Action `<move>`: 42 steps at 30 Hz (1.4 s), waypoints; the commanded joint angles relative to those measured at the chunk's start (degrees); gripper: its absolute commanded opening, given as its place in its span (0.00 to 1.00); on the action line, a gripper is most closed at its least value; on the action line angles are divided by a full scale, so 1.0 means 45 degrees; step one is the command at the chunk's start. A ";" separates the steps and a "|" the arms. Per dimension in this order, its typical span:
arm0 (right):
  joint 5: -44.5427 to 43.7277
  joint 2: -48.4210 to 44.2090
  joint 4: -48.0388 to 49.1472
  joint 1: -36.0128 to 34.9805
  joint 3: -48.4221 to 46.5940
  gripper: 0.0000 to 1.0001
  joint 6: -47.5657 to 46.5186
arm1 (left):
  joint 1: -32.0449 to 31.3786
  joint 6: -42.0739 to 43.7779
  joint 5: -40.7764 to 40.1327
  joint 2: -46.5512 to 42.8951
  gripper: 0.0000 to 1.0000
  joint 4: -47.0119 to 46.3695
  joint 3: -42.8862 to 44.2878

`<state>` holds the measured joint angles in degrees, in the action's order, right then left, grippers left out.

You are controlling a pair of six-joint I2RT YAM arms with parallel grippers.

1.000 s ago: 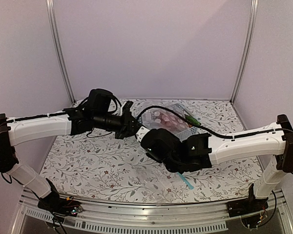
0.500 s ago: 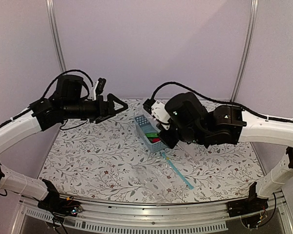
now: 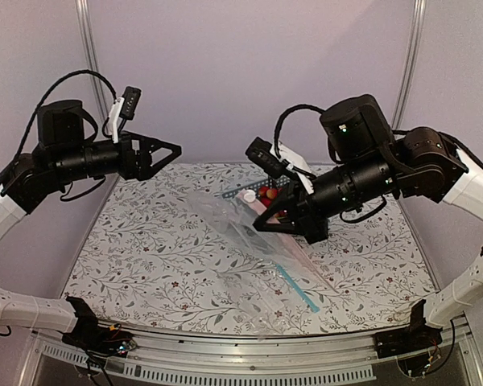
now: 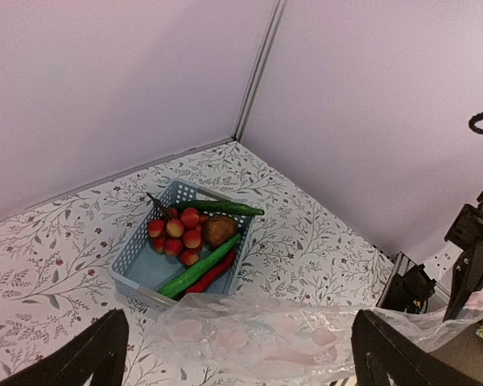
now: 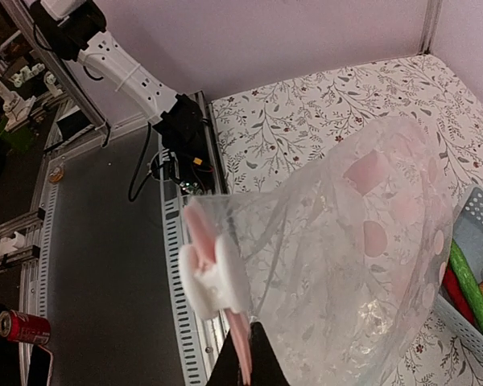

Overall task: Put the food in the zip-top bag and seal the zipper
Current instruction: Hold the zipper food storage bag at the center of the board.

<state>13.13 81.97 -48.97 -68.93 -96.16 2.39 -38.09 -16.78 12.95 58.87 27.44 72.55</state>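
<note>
The zip-top bag (image 3: pixel 225 225) hangs in the air, clear with pale pink patches. My right gripper (image 5: pixel 245 358) is shut on its pink zipper (image 5: pixel 243 342), just below a white slider (image 5: pixel 213 277). My left gripper (image 4: pixel 241 362) is open and raised, off to the left, away from the bag. The food lies in a blue basket (image 4: pixel 129 261): red-yellow fruits (image 4: pixel 177 233), two green vegetables (image 4: pixel 197 273), a red chili (image 4: pixel 213 277) and a brown lump (image 4: pixel 219 230).
A second clear bag with a teal-blue strip (image 3: pixel 299 287) lies flat on the floral table near the front. The basket (image 3: pixel 227 194) stands at the back behind the hanging bag. Walls close the back and both sides.
The left gripper has opened, let go of the bag and drawn back up to the left. The right arm has lifted the bag off the table by its zipper.
</note>
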 commanded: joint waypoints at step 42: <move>0.0993 0.0899 0.2483 0.1529 0.1874 0.00 0.2100 | -0.2520 0.2482 0.5536 0.2148 0.69 -0.1538 -0.1494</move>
<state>18.28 88.40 -38.96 -62.17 -88.51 11.62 -49.87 -6.68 37.43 69.97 18.90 65.91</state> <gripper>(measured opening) 0.006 0.737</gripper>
